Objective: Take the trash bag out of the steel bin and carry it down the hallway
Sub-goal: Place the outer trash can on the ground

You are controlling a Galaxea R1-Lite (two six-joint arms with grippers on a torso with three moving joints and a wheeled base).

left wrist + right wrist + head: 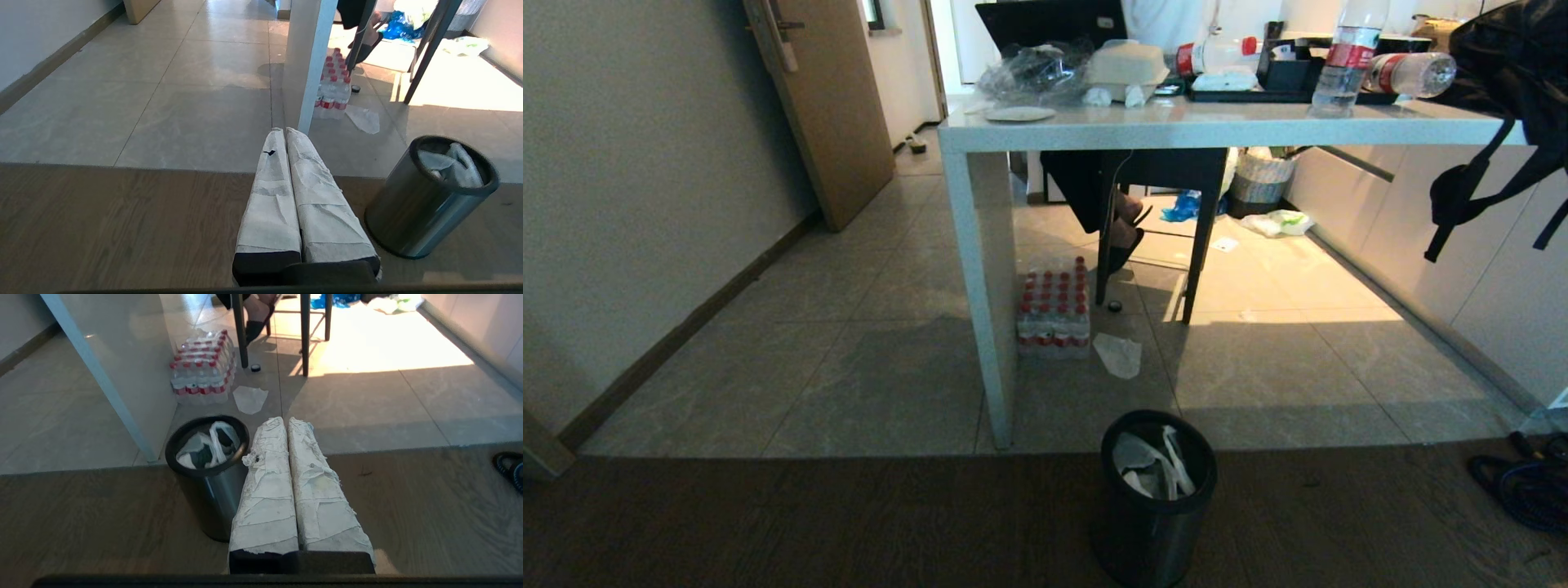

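Nearest me, the steel bin [1156,498] stands on the dark wood floor, the trash bag [1156,467] crumpled inside with its loops near the rim. Both the left gripper [284,131] and right gripper [284,420] hang low, fingers pressed together. I'd worry closed fingers could snag the rim and tip it.
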